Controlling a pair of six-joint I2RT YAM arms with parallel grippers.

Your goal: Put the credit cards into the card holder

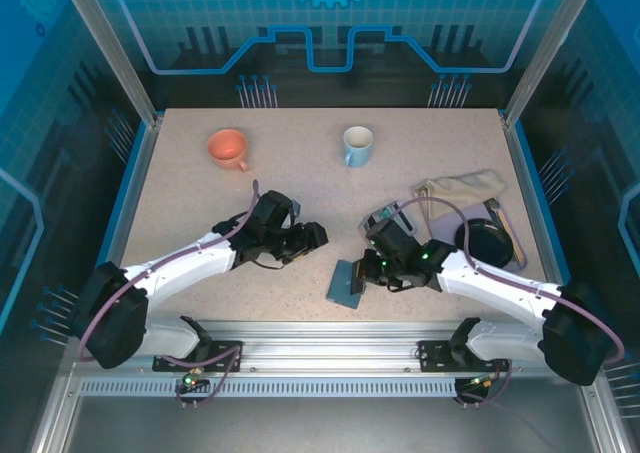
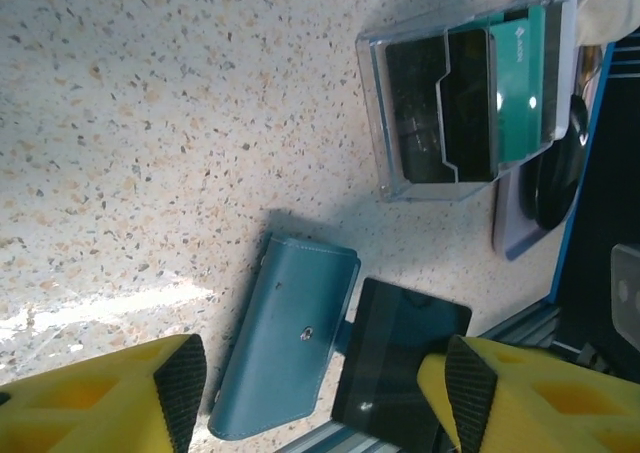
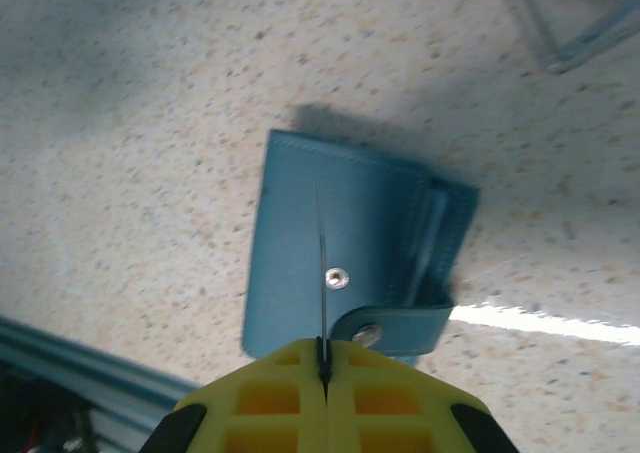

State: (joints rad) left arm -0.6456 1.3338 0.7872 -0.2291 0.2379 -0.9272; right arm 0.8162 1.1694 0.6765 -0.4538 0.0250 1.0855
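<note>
Right end effector [image 3: 322,361] holds dark card [image 2: 395,358] edge-on, pointing toward card holder [image 3: 295,223].

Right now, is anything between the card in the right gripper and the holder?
No loose thing lies between them. The right gripper pinches the card edge-on over the holder. But the holder looks folded closed, strap off its stud, so its own cover seems to block the pockets.

Teal-blue card holder [image 3: 290,233], speckled beige table [image 1: 300,183], seemingly black card [image 2: 395,363].
</note>
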